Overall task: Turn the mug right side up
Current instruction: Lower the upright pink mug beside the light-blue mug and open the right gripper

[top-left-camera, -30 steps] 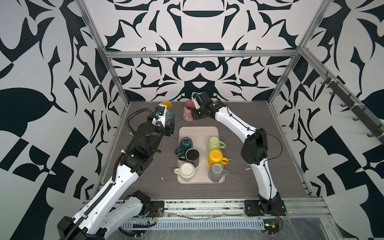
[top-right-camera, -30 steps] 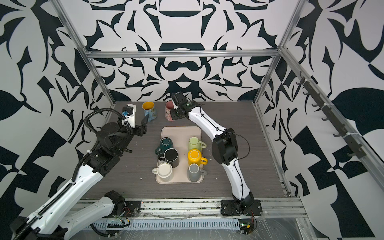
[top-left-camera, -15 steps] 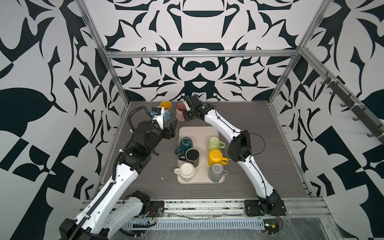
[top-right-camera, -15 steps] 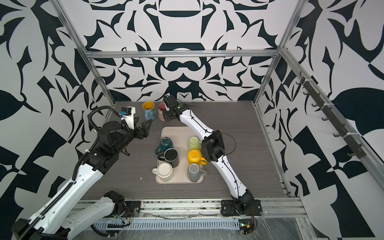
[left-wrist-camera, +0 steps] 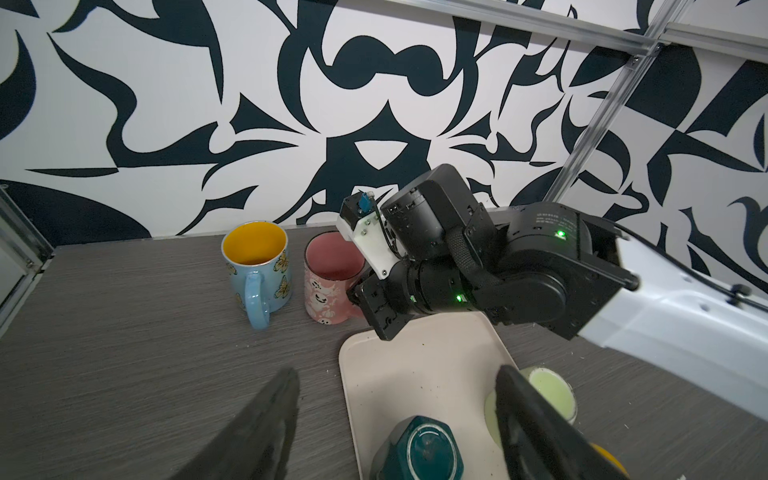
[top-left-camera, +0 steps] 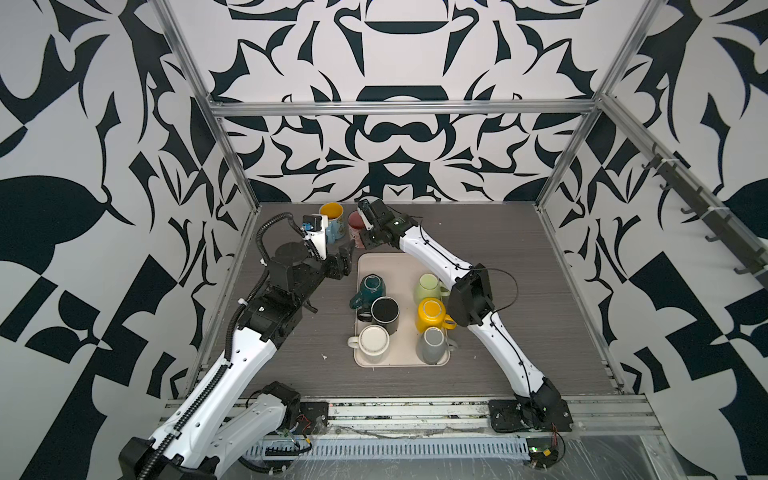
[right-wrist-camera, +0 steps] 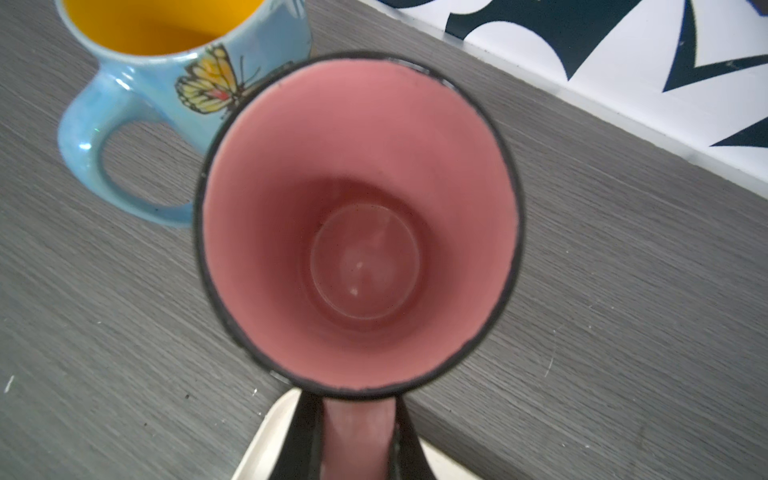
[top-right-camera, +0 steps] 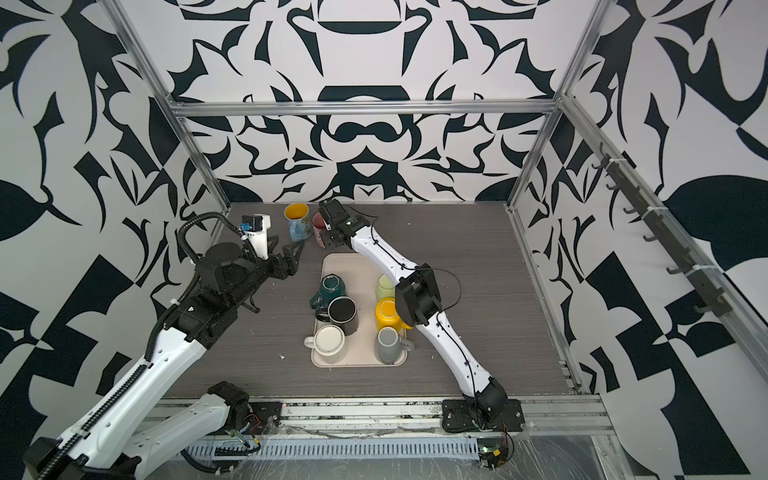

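The pink mug (right-wrist-camera: 357, 232) with white ghost faces stands mouth up at the back of the table, close beside a blue butterfly mug (left-wrist-camera: 255, 266). My right gripper (right-wrist-camera: 357, 411) is shut on the pink mug's handle, one finger on each side. In both top views the pink mug (top-left-camera: 355, 220) (top-right-camera: 318, 224) sits just behind the tray's far edge. Whether its base rests on the table I cannot tell. My left gripper (left-wrist-camera: 397, 372) hangs open and empty over the tray's far left corner, in front of both mugs; a top view shows the left gripper (top-left-camera: 347, 253) too.
A beige tray (top-left-camera: 390, 266) holds several mugs: a teal one (top-left-camera: 371, 284) and a pale green one (top-left-camera: 428, 284) bottom up, plus black (top-left-camera: 384, 309), yellow (top-left-camera: 432, 311), white (top-left-camera: 374, 338) and grey (top-left-camera: 432, 343). The patterned back wall stands right behind the pink mug.
My right arm has carried the pink mug to the left, up beside the blue mug. The left gripper has shifted slightly toward the tray's corner.
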Robot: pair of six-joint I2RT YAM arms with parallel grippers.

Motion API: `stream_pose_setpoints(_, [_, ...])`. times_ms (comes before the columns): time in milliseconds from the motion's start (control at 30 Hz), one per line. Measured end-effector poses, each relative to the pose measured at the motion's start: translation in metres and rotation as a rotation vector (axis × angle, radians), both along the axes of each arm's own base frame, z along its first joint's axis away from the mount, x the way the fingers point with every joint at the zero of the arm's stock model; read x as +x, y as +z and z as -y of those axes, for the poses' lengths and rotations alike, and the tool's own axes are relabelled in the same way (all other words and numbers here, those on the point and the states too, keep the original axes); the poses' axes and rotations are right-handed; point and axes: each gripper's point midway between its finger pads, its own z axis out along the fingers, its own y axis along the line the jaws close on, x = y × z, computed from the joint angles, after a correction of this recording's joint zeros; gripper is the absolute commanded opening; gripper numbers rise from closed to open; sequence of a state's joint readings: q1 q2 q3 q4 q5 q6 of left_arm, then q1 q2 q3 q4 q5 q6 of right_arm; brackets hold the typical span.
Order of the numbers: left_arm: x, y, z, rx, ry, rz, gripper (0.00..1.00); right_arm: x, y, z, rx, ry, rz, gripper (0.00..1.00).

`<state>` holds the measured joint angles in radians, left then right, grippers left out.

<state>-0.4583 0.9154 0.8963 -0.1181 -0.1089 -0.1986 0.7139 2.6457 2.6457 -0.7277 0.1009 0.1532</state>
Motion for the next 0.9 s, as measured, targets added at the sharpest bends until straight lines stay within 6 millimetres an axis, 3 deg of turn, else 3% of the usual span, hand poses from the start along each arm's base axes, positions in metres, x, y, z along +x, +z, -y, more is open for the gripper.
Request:
stream_pose_setpoints(100, [0.0,-0.001,0.0,-0.002,0.001,-0.006,0.77,0.004,-0.002,0.0,-0.004,-0.011,0.015,0.0])
stream_pose_setpoints(467, [-0.002,-0.018,-0.003,-0.001,0.013,-0.047,0.77,0.014,-0.002,-0.006,0.018,-0.026,0.054,0.21])
stream_pose_setpoints(733, [-0.005,-0.016,-0.007,-0.009,0.024,-0.043,0.77,0.027,0.029,-0.016,0.107,-0.044,0.139,0.34])
stream_pose_setpoints(900, [-0.005,-0.022,-0.009,-0.002,0.03,-0.056,0.77,0.03,0.034,-0.019,0.13,-0.045,0.155,0.41])
